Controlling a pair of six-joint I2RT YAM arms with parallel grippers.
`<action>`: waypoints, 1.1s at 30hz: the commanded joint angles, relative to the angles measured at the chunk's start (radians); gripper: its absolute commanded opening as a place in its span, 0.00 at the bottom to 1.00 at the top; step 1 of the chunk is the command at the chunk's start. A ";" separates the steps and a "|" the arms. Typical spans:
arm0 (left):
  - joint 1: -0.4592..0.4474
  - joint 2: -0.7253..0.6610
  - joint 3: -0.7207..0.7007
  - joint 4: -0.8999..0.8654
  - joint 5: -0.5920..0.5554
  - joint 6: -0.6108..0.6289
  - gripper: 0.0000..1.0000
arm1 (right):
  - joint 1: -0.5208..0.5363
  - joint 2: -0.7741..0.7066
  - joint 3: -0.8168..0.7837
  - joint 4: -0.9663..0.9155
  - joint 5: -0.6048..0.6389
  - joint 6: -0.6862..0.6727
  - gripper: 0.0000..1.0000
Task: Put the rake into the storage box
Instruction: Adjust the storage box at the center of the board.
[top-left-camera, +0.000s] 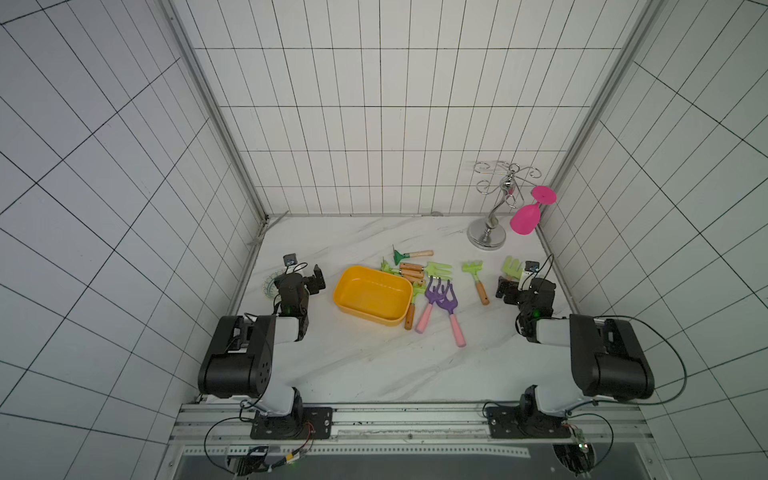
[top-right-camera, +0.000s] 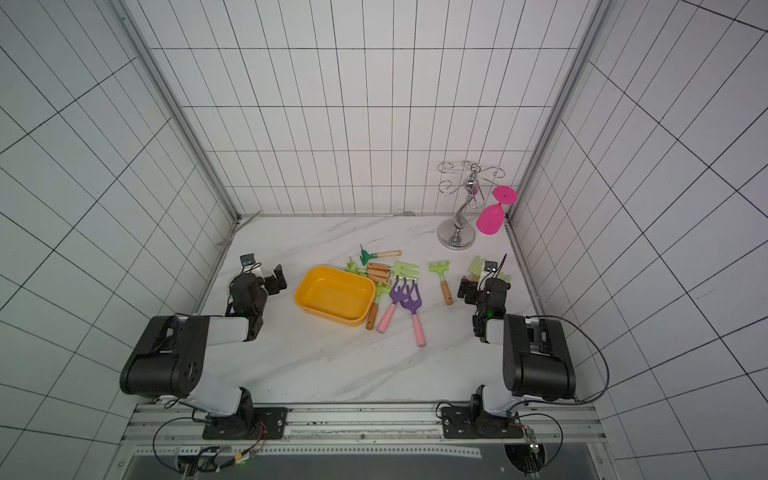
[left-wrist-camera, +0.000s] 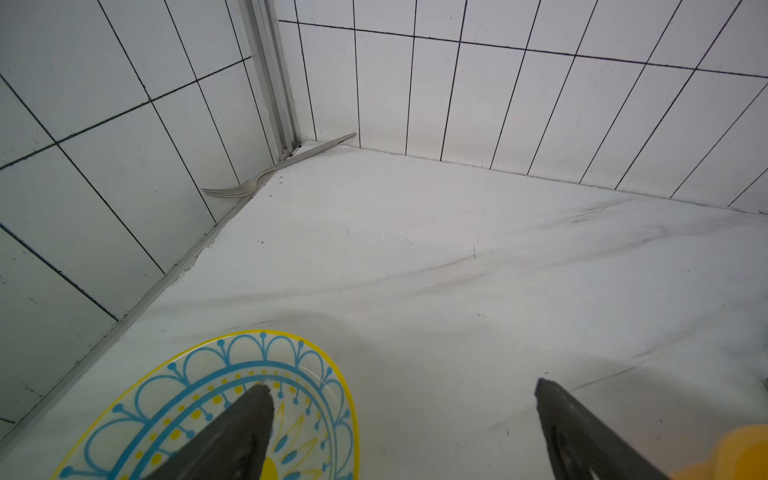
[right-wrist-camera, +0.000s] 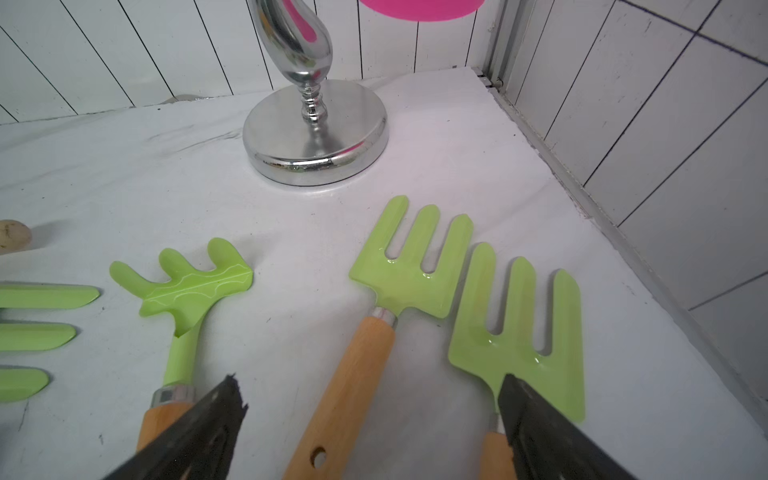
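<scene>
The yellow-orange storage box (top-left-camera: 372, 300) (top-right-camera: 334, 296) lies empty between my arms. Right of it is a pile of toy rakes: green-headed ones with wooden handles (top-left-camera: 415, 272) and two purple ones with pink handles (top-left-camera: 440, 297). A single green rake (top-left-camera: 473, 270) (right-wrist-camera: 187, 286) lies apart, nearer my right arm. My right gripper (top-left-camera: 517, 286) (right-wrist-camera: 370, 381) is open, low over the wooden handle (right-wrist-camera: 353, 382) of a flat-tined green rake, with another such rake (right-wrist-camera: 519, 332) beside it. My left gripper (top-left-camera: 305, 277) (left-wrist-camera: 402, 388) is open and empty, left of the box.
A patterned round plate (left-wrist-camera: 232, 407) (top-left-camera: 268, 286) sits under my left gripper by the left wall. A chrome glass holder (top-left-camera: 487, 237) (right-wrist-camera: 316, 137) with a hanging pink glass (top-left-camera: 525, 218) stands at the back right. A metal fork (left-wrist-camera: 270, 170) lies in the back left corner.
</scene>
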 joint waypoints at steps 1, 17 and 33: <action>-0.001 0.012 0.014 0.012 -0.002 0.005 0.99 | -0.004 0.003 0.034 0.011 -0.005 -0.003 0.99; -0.001 0.011 0.015 0.010 -0.003 0.005 0.99 | -0.004 0.004 0.035 0.012 -0.005 -0.002 0.99; 0.001 0.005 0.011 0.009 0.001 0.003 0.99 | -0.012 0.000 0.027 0.022 -0.025 0.002 0.99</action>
